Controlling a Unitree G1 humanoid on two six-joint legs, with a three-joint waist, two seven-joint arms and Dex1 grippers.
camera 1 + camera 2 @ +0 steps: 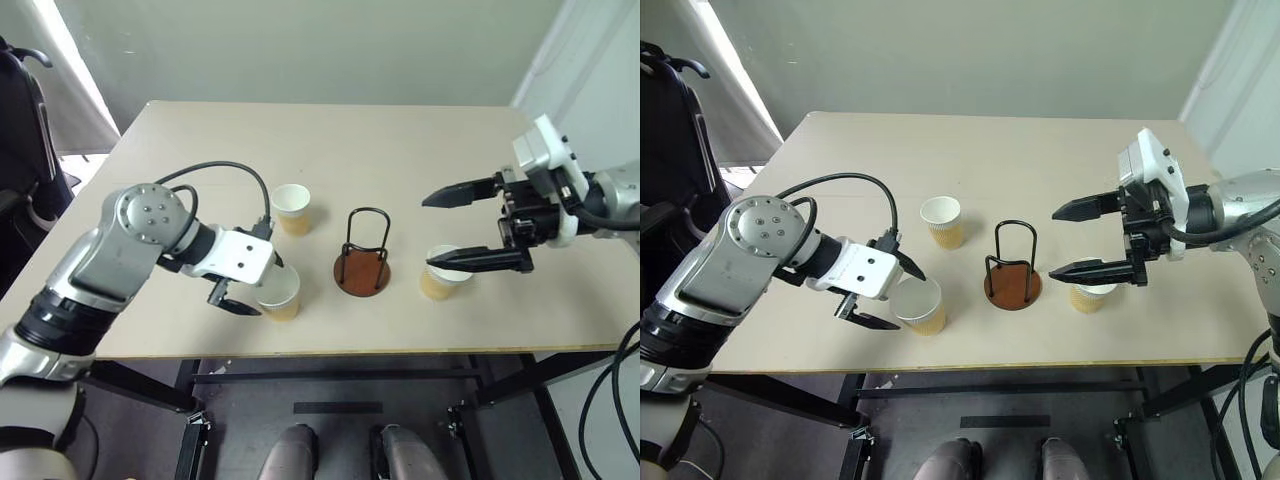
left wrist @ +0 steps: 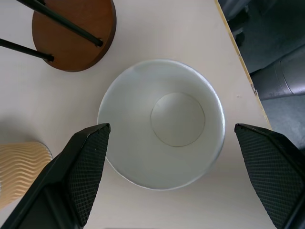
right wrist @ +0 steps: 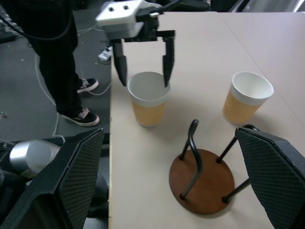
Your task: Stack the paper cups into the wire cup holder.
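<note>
Three cups point(image 1: 279, 294) point(image 1: 291, 208) point(image 1: 443, 273), one holder point(image 1: 362, 262); left gripper point(image 1: 882, 291) wide open straddling near cup, right gripper point(image 1: 455, 228) wide open, empty.

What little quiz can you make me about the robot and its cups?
1. How many paper cups stand on the table?
2. True or false: a cup already sits in the wire cup holder.
3. Which gripper has its fingers around a cup's rim: A left gripper, B right gripper?

Key:
1. Three: the near cup, the far cup and the right cup.
2. False, the holder is empty.
3. A. Its open fingers straddle the near cup without closing.
</note>
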